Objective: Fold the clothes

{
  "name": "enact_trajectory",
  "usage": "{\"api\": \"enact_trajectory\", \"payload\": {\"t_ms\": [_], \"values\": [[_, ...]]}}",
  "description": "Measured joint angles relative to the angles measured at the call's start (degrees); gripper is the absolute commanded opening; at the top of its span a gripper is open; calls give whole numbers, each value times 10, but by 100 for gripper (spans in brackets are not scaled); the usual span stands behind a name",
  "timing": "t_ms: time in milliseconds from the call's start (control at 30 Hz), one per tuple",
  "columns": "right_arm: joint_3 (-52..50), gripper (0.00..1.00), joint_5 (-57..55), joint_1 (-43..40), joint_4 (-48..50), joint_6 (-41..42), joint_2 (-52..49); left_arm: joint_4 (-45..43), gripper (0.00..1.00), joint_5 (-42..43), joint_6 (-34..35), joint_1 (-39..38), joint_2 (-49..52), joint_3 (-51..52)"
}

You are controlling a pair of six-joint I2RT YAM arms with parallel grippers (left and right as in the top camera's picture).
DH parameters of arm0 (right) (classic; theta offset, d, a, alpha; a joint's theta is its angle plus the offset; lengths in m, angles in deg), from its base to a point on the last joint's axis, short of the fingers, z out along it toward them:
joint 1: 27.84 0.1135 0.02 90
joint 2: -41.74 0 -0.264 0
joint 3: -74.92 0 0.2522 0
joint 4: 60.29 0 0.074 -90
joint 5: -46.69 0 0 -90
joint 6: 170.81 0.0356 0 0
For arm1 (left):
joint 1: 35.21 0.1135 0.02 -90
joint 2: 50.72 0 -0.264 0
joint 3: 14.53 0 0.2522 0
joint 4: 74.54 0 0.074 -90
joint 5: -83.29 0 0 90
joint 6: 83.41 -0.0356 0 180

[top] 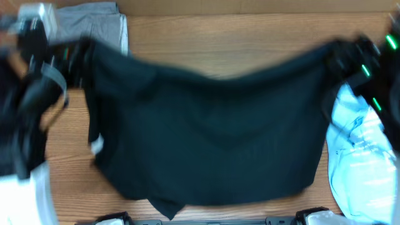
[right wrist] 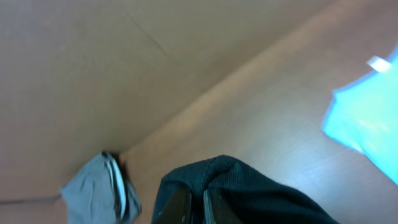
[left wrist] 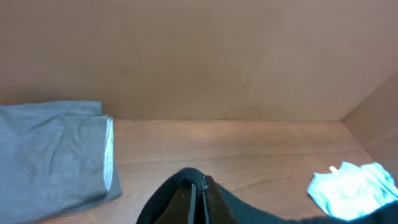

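Overhead: dark shirt (top: 206, 137) spans mid-table between left gripper (left wrist: 198, 194) and right gripper (right wrist: 198, 205), each clamped onto a far corner (thin bites); uneven pull could slip one, skewing the fold.

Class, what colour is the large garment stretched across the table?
The garment is plain dark green-black, clearest in the overhead view.
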Motion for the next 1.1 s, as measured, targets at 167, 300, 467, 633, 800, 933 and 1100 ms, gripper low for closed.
{"api": "enact_trajectory", "payload": {"t_ms": [167, 300, 467, 633, 800, 933, 1100], "values": [[-2, 4, 32, -4, 93, -36, -102, -71, 4, 11, 9, -2, 141, 0], [-1, 4, 73, -35, 115, -49, -122, -95, 4, 26, 22, -4, 191, -19], [121, 4, 112, -134, 48, -63, -121, -76, 4, 37, 27, -4, 197, -198], [244, 4, 142, -223, -46, -76, -93, -19, 4, 53, 17, -11, 154, -335], [229, 4, 151, -233, -134, -83, -70, 90, 4, 57, 0, -15, 139, -332], [121, 4, 151, -228, -132, -85, -99, 152, 4, 57, -27, -44, 208, -257], [-100, 4, 151, -213, -42, -87, -152, 158, 4, 49, -50, -83, 360, -111]]}}
